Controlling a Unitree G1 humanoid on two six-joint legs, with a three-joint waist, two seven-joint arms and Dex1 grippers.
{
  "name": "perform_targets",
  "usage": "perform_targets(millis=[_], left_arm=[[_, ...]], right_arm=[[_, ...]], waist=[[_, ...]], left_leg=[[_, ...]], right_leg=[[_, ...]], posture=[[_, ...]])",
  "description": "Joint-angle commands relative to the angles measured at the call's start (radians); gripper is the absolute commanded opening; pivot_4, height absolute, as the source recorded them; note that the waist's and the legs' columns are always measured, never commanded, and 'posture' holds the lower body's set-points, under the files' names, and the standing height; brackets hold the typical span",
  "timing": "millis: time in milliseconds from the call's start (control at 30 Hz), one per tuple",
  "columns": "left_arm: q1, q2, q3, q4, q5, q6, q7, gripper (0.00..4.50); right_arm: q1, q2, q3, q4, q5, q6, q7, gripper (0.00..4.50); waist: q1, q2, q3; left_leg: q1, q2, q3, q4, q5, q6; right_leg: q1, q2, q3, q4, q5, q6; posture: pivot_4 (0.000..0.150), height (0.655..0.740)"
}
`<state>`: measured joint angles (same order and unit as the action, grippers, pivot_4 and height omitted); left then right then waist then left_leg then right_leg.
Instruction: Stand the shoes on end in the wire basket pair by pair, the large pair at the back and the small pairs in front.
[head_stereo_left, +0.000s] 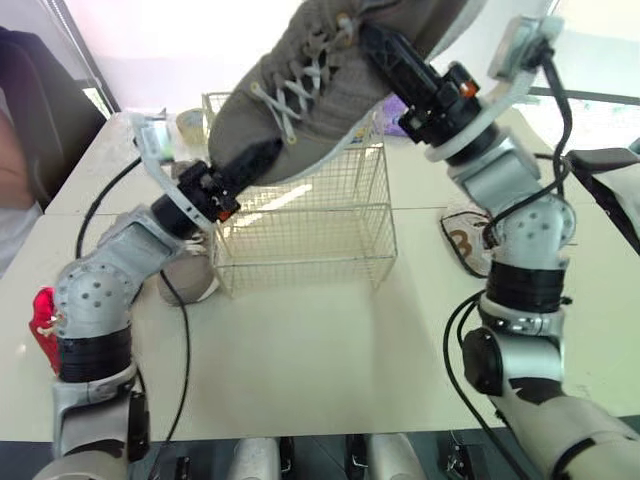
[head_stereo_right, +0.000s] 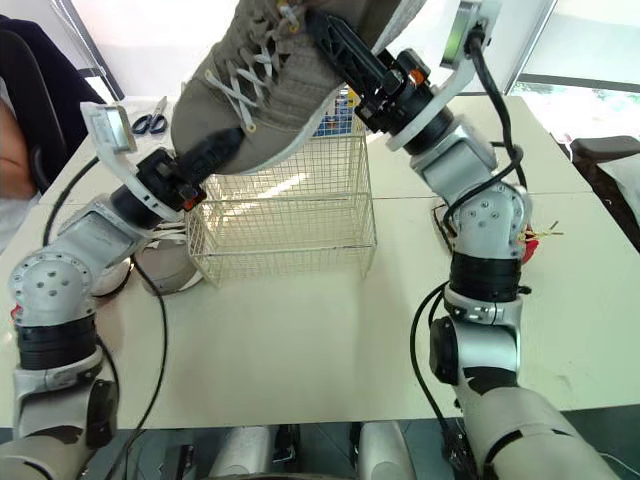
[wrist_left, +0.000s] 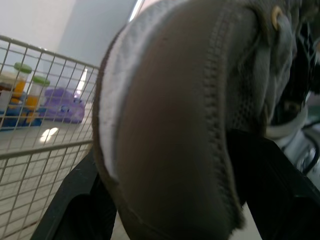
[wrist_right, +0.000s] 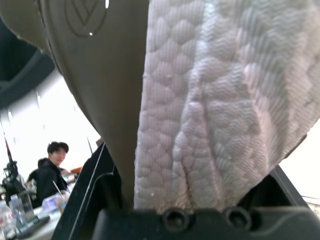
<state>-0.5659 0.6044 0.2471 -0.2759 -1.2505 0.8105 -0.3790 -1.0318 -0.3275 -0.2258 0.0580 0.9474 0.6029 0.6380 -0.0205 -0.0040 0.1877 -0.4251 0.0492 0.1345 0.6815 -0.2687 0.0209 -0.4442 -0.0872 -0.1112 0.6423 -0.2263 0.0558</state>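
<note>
White table (head_stereo_left: 330, 350), wire basket (head_stereo_left: 310, 235), shoe (head_stereo_left: 300, 90) aloft

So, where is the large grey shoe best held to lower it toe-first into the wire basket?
At the heel end, from above, where the right hand clamps it. The grey shoe hangs tilted, toe low above the wire basket; the left hand at the toe would likely block entry.

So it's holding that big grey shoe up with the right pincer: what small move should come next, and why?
Probably lower the grey shoe, toe first, towards the back of the wire basket. It hangs slanted above the basket, the left pincer letting go of its toe end and the right pincer gripping its heel end, and the large pair belongs at the back.
</note>
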Motion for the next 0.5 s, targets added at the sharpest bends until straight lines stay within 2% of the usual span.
perform_targets(millis=[33,100,233,333,500], left_arm=[[0.058,0.169,0.041,-0.104,0.012,0.088,-0.079,3.02],[0.106,0.289,0.122,-0.154,-0.052,0.142,-0.143,3.02],[0.168,0.394,0.221,-0.197,-0.138,0.177,-0.176,3.02],[0.199,0.396,0.269,-0.209,-0.176,0.169,-0.126,3.02],[0.258,0.372,0.297,-0.246,-0.211,0.149,-0.059,3.02]], right_arm=[[-0.208,-0.114,-0.021,0.228,-0.126,-0.216,0.23,1.98],[-0.364,-0.192,0.007,0.496,-0.234,-0.359,0.375,1.98],[-0.565,-0.237,0.05,0.852,-0.38,-0.559,0.566,1.98],[-0.643,-0.225,0.092,1.023,-0.49,-0.674,0.663,1.98],[-0.67,-0.183,0.125,1.141,-0.602,-0.754,0.747,1.98]], waist=[[-0.001,0.001,0.001],[-0.001,0.002,0.006],[0.004,0.002,0.01],[-0.006,0.002,0.009],[-0.017,0.002,0.01]], left_leg=[[0.0,0.0,0.0,-0.001,0.0,0.0],[0.0,0.0,0.001,-0.002,0.0,0.0],[-0.002,0.001,0.0,-0.005,0.001,-0.003],[-0.001,0.0,0.002,-0.007,0.002,-0.005],[-0.002,0.0,0.002,-0.007,0.003,-0.005]], right_leg=[[-0.001,0.0,0.0,0.0,0.0,0.0],[-0.001,0.0,0.0,-0.001,0.0,0.0],[-0.001,0.001,-0.001,-0.008,0.0,0.0],[0.001,0.0,0.0,-0.012,0.0,0.0],[0.0,-0.001,0.0,-0.011,0.0,0.0]], posture=[[0.15,0.74],[0.15,0.74],[0.15,0.74],[0.15,0.74],[0.15,0.74]])
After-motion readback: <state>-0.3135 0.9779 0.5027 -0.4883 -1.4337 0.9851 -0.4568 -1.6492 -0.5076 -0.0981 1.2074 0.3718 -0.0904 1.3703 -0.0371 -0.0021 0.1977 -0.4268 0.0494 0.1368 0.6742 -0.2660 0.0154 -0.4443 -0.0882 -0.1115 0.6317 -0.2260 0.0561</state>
